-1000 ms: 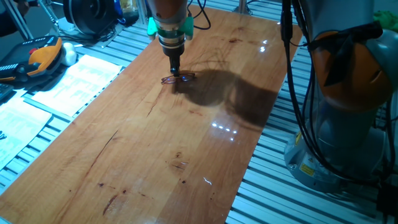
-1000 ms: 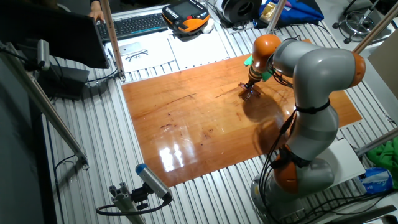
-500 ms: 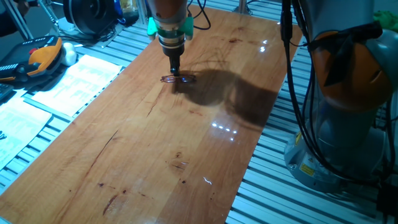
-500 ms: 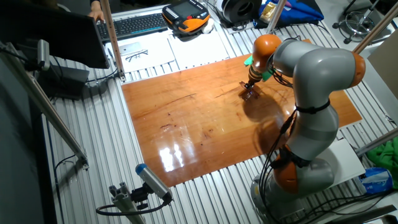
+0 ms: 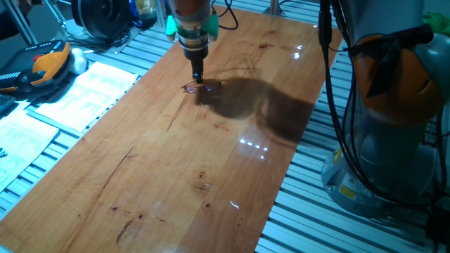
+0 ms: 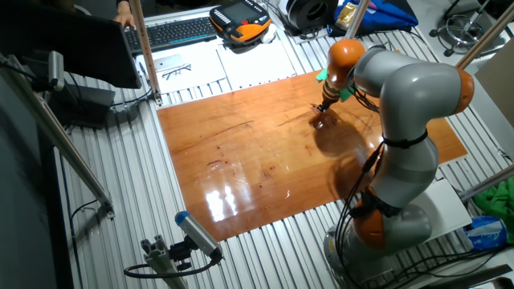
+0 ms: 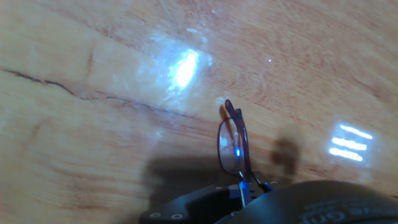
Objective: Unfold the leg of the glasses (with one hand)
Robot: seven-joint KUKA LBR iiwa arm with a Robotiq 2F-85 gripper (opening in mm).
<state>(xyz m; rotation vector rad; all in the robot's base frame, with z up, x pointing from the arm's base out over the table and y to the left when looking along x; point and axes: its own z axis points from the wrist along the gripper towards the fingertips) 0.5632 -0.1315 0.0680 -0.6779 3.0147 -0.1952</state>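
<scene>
The glasses (image 5: 202, 87) are a tiny reddish-brown wire pair held in my gripper just above the wooden board (image 5: 176, 176) near its far end. My gripper (image 5: 198, 77) points straight down right over them, its fingers close together. In the hand view the glasses (image 7: 232, 142) run from mid frame down to the gripper (image 7: 247, 186), and the thin frame ends between the shut fingertips. One lens shows with a blue glint. In the other fixed view the gripper (image 6: 325, 108) stands over the glasses (image 6: 321, 120), which are barely visible.
White papers (image 5: 84, 88) and an orange-black pendant (image 5: 49, 63) lie left of the board. The arm's grey base (image 5: 387, 140) stands at the right. A keyboard (image 6: 173, 32) sits beyond the far edge. The arm's shadow falls on the board right of the glasses.
My gripper has risen slightly above the board. The glasses have risen with it.
</scene>
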